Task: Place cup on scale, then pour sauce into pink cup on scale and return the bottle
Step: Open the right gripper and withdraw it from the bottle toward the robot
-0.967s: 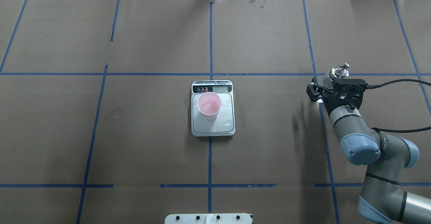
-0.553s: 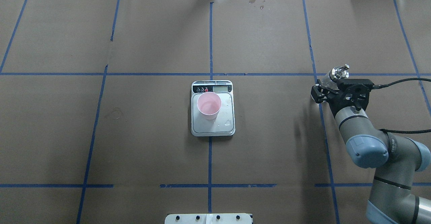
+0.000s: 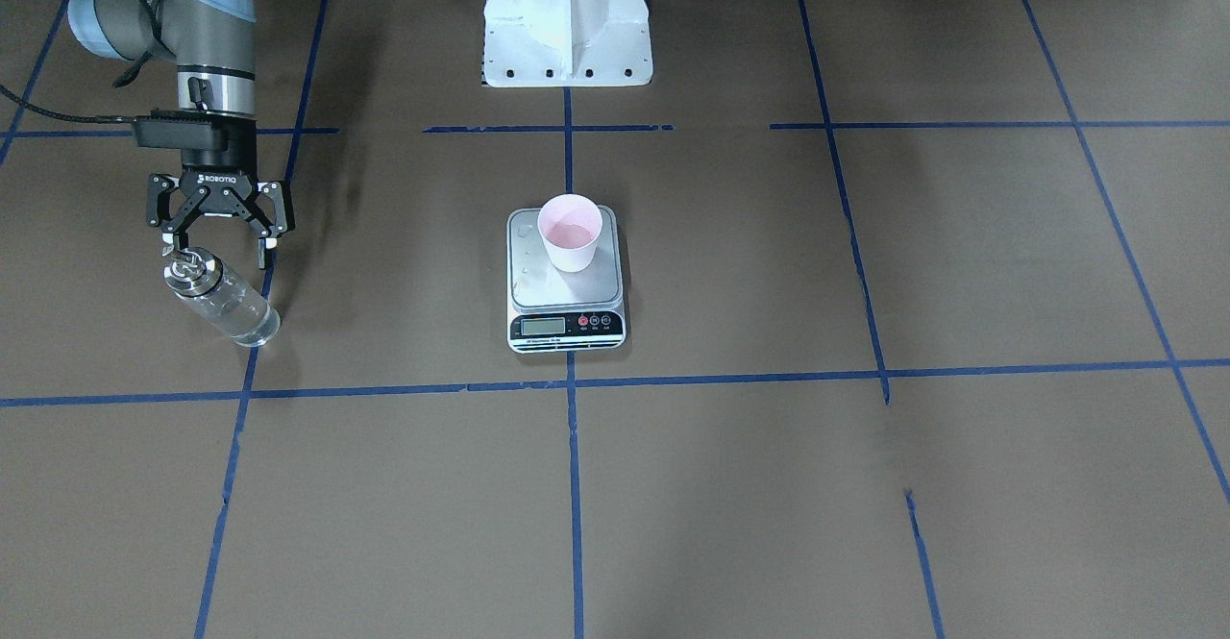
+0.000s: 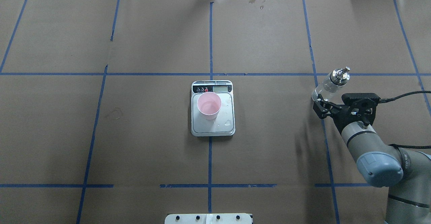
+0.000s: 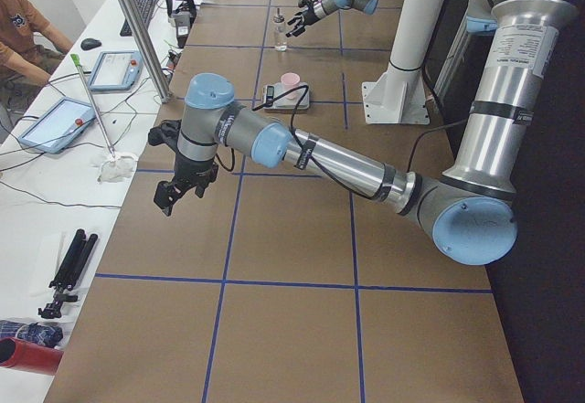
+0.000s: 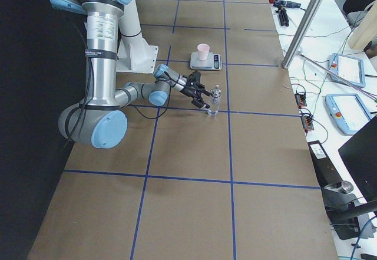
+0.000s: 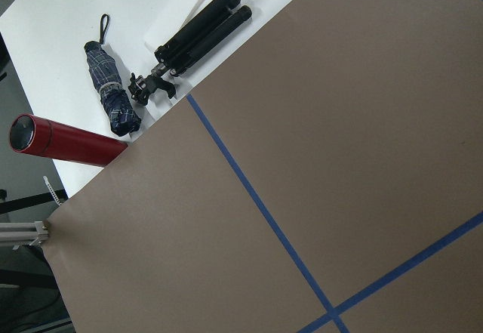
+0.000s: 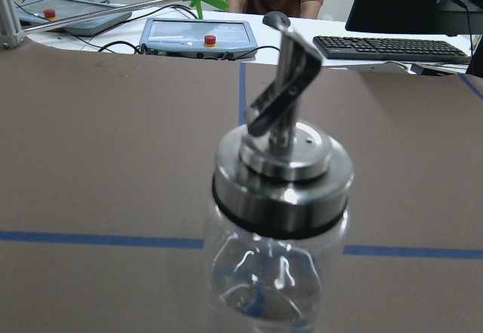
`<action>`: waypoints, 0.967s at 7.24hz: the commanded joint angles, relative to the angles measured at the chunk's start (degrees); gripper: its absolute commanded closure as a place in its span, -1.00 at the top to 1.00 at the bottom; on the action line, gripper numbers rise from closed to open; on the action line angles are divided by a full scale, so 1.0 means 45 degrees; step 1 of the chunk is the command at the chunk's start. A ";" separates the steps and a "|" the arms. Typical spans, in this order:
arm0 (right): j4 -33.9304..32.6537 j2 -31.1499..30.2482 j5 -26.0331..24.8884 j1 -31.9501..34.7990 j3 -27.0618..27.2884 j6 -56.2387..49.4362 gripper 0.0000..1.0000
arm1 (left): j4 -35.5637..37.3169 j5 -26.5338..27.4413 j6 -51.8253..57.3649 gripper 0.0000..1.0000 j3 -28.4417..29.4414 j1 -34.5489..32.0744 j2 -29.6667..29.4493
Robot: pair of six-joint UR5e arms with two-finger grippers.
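Overhead exterior view puts the cup [image 4: 209,105] upright on the scale's [image 4: 215,131] steel platform at mid-desk, toward the display side, with a few drops of liquid on the bare steel beside it. Well apart, on the robot's right, the bottle [image 4: 331,83] stands upright on the brown-papered desk [image 4: 151,42], free of any grip, its silver pourer cap on and clear sauce [image 3: 231,307] inside. The right claw [image 3: 217,253] hangs just on the robot's side of the bottle, jaws spread wide and holding nothing. The left claw [image 5: 168,204] hovers over the desk's end on the robot's left, well away from everything; it is wide open.
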 commanded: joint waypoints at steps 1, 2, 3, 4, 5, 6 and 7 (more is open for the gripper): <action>-0.0028 -0.1302 0.0042 -0.0805 0.1217 0.0111 1.00 | 0.0000 -0.0031 0.0000 1.00 -0.0034 -0.0001 0.0043; -0.0240 -0.1539 0.0042 -0.1176 0.1532 0.0130 1.00 | 0.0000 -0.0031 0.0000 1.00 -0.0073 -0.0001 0.0082; -0.1383 -0.1600 0.0042 -0.1450 0.2250 0.0575 1.00 | 0.0019 -0.0031 0.0000 1.00 -0.0170 -0.0001 0.0121; -0.4392 -0.1600 0.0506 -0.1550 0.4269 0.0657 1.00 | 0.0019 -0.0031 0.0000 1.00 -0.0248 -0.0020 0.0141; -0.7651 -0.1426 0.1478 -0.1531 0.6358 0.0735 1.00 | 0.0039 -0.0031 0.0000 1.00 -0.0268 -0.0040 0.0141; -0.8438 -0.1289 0.1681 -0.1512 0.6939 0.0774 1.00 | 0.0058 -0.0031 0.0000 1.00 -0.0268 -0.0021 0.0141; -0.8465 -0.1269 0.2533 -0.1028 0.7003 0.0620 1.00 | 0.0039 -0.0031 0.0000 1.00 -0.0249 -0.0021 0.0141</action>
